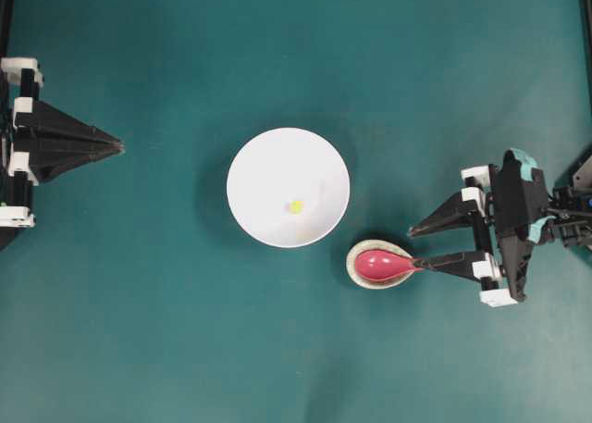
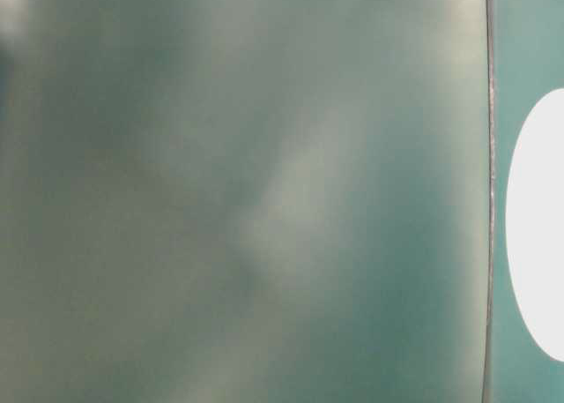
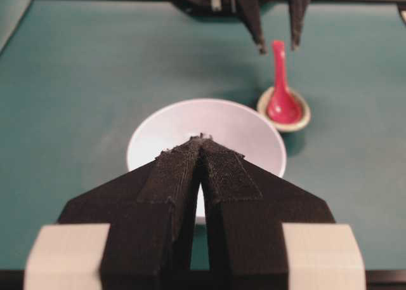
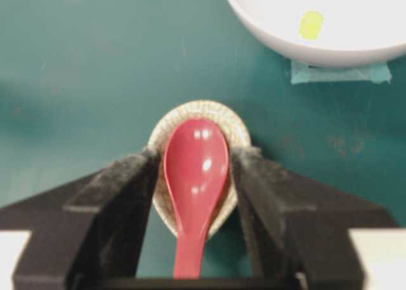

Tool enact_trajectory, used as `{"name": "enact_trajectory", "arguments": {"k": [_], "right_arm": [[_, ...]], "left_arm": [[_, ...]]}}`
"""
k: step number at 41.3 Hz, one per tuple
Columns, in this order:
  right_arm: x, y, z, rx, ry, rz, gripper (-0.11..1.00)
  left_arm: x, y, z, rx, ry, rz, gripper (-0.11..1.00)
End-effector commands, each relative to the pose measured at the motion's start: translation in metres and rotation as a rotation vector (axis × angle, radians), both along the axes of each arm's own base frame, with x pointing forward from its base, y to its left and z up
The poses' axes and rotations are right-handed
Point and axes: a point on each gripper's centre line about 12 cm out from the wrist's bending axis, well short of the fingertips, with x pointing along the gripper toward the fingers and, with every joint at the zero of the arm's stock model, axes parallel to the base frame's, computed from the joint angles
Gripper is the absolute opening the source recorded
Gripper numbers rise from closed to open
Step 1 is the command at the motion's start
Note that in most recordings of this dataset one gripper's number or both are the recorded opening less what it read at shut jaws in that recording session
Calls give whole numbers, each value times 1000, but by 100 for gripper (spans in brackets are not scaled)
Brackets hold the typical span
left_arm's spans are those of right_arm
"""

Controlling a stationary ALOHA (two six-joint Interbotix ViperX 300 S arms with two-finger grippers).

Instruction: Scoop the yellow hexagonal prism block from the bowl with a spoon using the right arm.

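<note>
Overhead first: your right gripper (image 1: 414,245) stands wide open, holding nothing, its two fingers pointing toward the bowl (image 1: 268,164). The spoon (image 1: 387,266) lies in a small speckled dish (image 1: 354,267), handle running on beneath the lower finger. Yellow hexagonal prism block (image 1: 295,206) sits inside the bowl, past the fingertips and to the upper side. Your left gripper (image 1: 118,146) rests well apart at the far edge, fingers pressed together, nothing between them

Table-level view: blurred green, only a white edge of the bowl (image 2: 538,227) legible

Left wrist view: closed fingers (image 3: 181,176) meet in front of the bowl (image 3: 254,128); spoon (image 3: 282,99) and dish beyond, the right fingers hanging above the handle

Right wrist view: open fingers (image 4: 120,201) straddle the spoon (image 4: 195,176) and dish (image 4: 238,128), neither touching the spoon. Block (image 4: 311,24) lies in the bowl (image 4: 266,23) ahead, off to the right finger's side
</note>
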Motion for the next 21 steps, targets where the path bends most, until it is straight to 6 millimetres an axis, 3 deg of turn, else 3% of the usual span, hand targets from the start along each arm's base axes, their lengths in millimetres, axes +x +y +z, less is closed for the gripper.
{"name": "enact_trajectory", "arguments": {"k": [1, 21], "right_arm": [[1, 5, 1, 9, -40, -2, 54], [-10, 15, -32, 6, 37, -32, 54]], "left_arm": [[3, 1, 9, 3, -28, 2, 0], [3, 1, 10, 1, -29, 3, 0]]}}
